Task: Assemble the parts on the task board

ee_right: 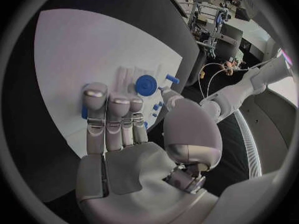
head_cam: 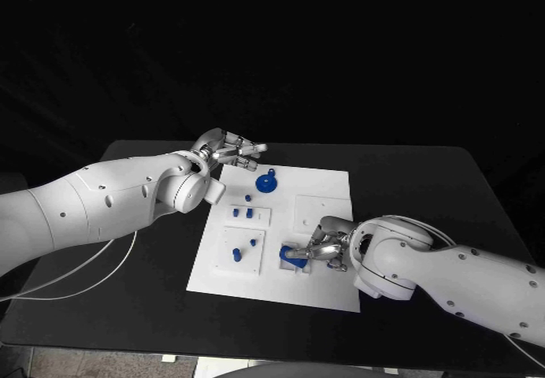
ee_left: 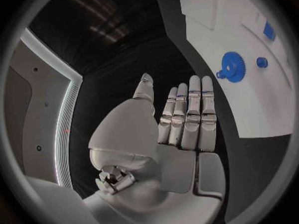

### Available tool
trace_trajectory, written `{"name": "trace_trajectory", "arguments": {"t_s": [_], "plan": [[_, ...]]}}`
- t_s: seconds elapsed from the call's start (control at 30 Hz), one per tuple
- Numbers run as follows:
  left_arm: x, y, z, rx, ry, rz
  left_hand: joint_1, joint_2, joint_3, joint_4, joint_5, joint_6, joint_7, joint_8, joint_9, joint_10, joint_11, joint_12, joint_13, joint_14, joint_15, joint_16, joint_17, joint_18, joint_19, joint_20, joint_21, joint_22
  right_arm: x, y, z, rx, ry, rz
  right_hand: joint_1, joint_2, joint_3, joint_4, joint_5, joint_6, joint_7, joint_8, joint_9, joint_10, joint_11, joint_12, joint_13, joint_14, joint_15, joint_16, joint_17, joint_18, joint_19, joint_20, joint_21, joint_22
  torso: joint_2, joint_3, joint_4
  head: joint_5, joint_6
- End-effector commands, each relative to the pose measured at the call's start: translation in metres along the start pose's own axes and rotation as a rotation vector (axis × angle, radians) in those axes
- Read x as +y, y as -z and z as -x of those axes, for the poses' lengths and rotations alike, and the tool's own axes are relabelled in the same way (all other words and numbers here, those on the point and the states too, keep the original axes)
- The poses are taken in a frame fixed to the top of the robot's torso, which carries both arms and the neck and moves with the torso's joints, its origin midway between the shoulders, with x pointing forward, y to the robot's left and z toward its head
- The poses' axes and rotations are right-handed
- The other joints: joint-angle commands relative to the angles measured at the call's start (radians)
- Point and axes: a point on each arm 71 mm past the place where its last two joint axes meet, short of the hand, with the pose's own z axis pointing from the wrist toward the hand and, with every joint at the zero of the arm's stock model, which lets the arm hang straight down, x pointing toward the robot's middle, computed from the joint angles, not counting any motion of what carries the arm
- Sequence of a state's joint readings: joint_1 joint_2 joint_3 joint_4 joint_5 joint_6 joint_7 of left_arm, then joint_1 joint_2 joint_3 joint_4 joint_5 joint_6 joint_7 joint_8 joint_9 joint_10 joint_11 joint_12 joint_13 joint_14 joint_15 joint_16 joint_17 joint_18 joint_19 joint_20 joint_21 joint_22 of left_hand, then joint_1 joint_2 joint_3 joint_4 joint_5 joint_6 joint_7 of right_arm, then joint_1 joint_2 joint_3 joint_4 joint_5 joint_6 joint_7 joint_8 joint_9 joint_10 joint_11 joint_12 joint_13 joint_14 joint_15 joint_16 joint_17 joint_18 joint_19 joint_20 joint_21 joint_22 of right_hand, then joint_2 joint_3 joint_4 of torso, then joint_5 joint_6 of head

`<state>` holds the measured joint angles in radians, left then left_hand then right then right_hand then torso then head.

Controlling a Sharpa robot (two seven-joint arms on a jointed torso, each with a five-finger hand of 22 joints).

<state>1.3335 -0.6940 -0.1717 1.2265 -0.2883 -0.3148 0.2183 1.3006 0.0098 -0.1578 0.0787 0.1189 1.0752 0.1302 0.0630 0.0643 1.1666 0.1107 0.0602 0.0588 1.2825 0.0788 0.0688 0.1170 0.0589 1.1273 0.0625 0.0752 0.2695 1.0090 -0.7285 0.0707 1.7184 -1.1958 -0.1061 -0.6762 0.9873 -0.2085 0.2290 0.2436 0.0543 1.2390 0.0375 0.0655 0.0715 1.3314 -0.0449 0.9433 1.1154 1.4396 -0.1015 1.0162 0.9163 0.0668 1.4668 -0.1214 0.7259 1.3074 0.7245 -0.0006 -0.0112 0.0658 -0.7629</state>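
Observation:
The white task board lies in the middle of the black table. A blue gear rests near its far edge, with small blue pegs closer in. My left hand hovers off the board's far left corner, its fingers straight and nothing in it. My right hand lies over the board's near middle. Its extended fingertips hover over a blue part sitting in a recess, the thumb held apart. Most of that part is in plain view.
Another blue peg stands in a raised square at the board's near left. A bare raised square lies just beyond my right hand. A white cable trails over the table's left side. Black table surrounds the board.

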Motion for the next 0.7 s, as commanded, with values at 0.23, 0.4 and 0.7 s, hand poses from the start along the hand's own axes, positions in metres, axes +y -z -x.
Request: {"name": "trace_trajectory", "arguments": {"t_s": [0.23, 0.4, 0.7], "plan": [[-0.0006, -0.0003, -0.0011, 0.015, 0.006, 0.001, -0.009, -0.003, -0.001, 0.006, 0.006, -0.005, -0.001, 0.002, 0.001, -0.006, 0.003, 0.003, 0.001, 0.004, 0.002, -0.002, 0.001, -0.011, 0.009, 0.001, 0.004, -0.001, -0.0003, 0.0031, -0.0004, 0.013, 0.002, 0.031, 0.03, 0.003, -0.086, 0.045, -0.005, -0.004, 0.003, -0.001, 0.001, -0.002, -0.001, -0.006, -0.002, 0.003, -0.004, 0.0, 0.0, -0.01, 0.054, -0.008, -0.004, 0.05, 0.0, -0.0004, -0.0003, 0.001, -0.001], [-0.0005, -0.0003, -0.0012, 0.016, 0.006, 0.003, -0.009, -0.003, -0.001, 0.006, 0.006, -0.005, -0.001, 0.002, 0.001, -0.006, 0.003, 0.003, 0.001, 0.004, 0.002, -0.002, 0.001, -0.011, 0.009, 0.001, 0.004, -0.001, -0.0001, 0.0036, -0.0003, 0.013, 0.0, 0.038, 0.049, 0.031, -0.071, 0.038, -0.004, -0.002, 0.002, 0.0, 0.001, 0.0, -0.001, -0.004, -0.001, 0.004, -0.003, 0.001, 0.002, -0.01, 0.054, -0.008, 0.0, 0.052, 0.0, -0.0005, -0.0002, 0.001, -0.001], [-0.0001, -0.0003, -0.0011, 0.018, 0.004, 0.007, -0.009, -0.002, 0.001, 0.009, 0.008, -0.005, -0.001, 0.002, 0.001, -0.008, 0.003, 0.003, 0.001, 0.004, 0.002, -0.002, 0.002, -0.011, 0.009, 0.001, 0.004, -0.003, 0.0031, 0.0065, -0.0006, 0.014, 0.0, 0.081, 0.036, 0.123, 0.083, -0.132, -0.003, 0.011, 0.0, -0.002, -0.002, 0.004, -0.002, 0.01, 0.001, 0.005, 0.002, 0.015, 0.008, -0.01, 0.054, -0.001, 0.011, 0.058, 0.0, -0.0005, -0.0004, 0.001, -0.002]]}}
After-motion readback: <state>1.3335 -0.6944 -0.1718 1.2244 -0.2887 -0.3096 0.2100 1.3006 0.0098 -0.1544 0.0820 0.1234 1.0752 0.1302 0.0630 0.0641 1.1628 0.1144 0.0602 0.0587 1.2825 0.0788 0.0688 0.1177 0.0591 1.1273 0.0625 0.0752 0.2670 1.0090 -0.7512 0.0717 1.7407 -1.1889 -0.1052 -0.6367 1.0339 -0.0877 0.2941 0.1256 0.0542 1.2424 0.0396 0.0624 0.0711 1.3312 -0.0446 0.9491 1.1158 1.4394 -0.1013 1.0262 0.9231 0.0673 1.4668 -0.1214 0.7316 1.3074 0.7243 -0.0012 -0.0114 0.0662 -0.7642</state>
